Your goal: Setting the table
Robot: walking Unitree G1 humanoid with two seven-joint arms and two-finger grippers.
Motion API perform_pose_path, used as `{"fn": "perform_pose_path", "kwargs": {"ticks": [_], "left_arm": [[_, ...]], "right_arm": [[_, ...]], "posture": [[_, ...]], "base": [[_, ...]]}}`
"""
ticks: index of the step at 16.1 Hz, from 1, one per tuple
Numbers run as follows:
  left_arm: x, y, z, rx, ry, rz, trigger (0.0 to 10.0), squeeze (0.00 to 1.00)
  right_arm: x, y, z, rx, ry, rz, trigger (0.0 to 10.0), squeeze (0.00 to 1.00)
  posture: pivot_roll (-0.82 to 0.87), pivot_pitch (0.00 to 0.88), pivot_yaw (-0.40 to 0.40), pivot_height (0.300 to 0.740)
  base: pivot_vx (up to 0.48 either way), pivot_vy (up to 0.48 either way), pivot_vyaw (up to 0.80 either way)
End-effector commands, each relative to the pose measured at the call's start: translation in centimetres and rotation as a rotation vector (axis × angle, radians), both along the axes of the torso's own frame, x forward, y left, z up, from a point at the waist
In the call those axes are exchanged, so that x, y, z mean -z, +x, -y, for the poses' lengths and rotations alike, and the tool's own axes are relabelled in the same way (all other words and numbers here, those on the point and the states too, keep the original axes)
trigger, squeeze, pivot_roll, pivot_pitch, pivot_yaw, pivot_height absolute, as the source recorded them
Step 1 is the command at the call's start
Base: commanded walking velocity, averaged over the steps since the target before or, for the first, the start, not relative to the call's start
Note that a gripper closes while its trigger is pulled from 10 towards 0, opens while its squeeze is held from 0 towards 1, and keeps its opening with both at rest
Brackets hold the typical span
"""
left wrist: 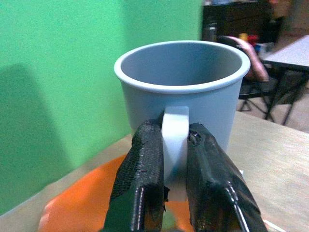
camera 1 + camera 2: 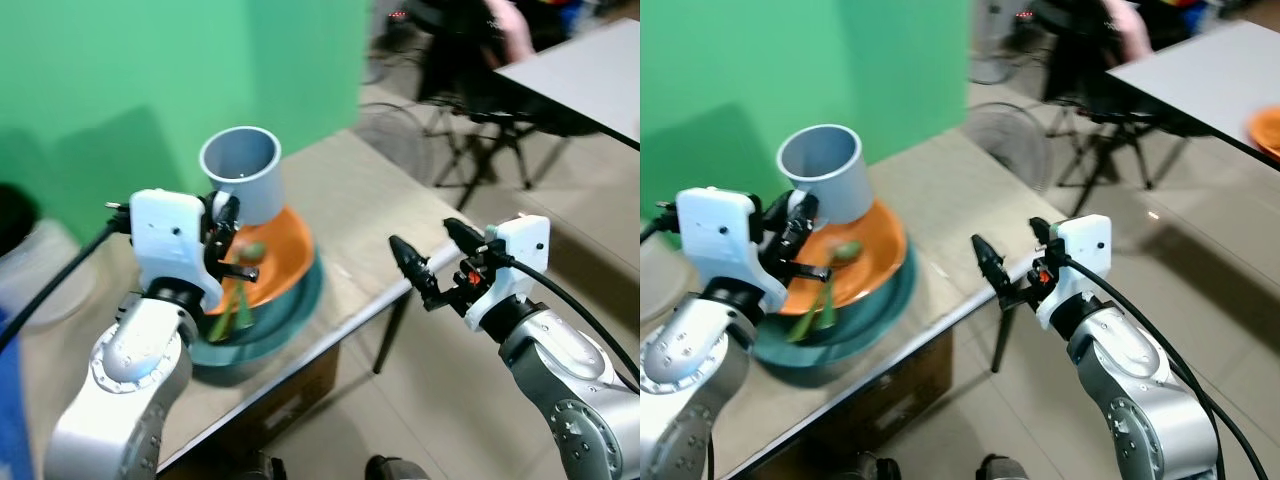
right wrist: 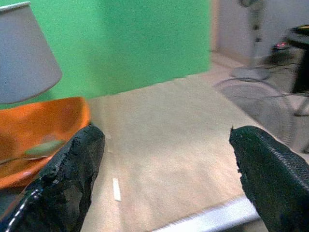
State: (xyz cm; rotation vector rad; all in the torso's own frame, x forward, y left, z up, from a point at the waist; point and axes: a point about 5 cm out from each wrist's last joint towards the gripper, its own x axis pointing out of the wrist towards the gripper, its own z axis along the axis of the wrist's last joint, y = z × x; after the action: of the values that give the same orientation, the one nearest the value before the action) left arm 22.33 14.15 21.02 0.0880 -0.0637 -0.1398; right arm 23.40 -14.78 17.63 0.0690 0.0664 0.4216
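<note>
Left gripper (image 1: 175, 166) fingers pinch the handle of the pale grey plastic cup (image 2: 244, 172), lifting it off the orange bowl (image 2: 277, 262) stacked in the teal bowl (image 2: 285, 322) at the tabletop's (image 2: 370, 210) nine o'clock; right gripper (image 2: 428, 258), fingers spread, waits at three o'clock

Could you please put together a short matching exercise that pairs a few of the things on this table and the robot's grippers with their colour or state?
Column one:
1. mug
2. plate
3. bowl
4. right gripper

Column two:
A. orange, lying in the bowl
B. open, holding nothing, at the table's edge
C. grey-blue, its handle pinched by the left gripper
D. dark teal, lowest in the stack

Pairs: 1-C, 2-A, 3-D, 4-B
</note>
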Motion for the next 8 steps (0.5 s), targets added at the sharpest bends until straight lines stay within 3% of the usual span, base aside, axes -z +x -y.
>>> {"fn": "perform_pose_path", "kwargs": {"ticks": [1, 5, 8], "left_arm": [[-0.24, -0.31, 0.09, -0.005, 0.032, 0.037, 10.0, 0.00], [0.53, -0.04, 0.17, 0.005, 0.089, 0.069, 10.0, 0.00], [0.71, -0.07, 0.41, 0.014, 0.083, 0.079, 10.0, 0.00]], "right_arm": [[-0.06, 0.15, 0.15, 0.027, -0.013, -0.001, 10.0, 0.00], [0.18, 0.03, 0.56, 0.082, -0.030, -0.011, 10.0, 0.00], [0.28, 0.08, 0.72, 0.105, -0.044, -0.010, 10.0, 0.00]], "posture": [[-0.04, 0.066, 0.046, 0.740], [-0.06, 0.062, 0.042, 0.740], [-0.06, 0.055, 0.041, 0.740]], "base": [[0.000, 0.000, -0.79], [0.000, 0.000, -0.78], [0.000, 0.000, -0.78]]}}
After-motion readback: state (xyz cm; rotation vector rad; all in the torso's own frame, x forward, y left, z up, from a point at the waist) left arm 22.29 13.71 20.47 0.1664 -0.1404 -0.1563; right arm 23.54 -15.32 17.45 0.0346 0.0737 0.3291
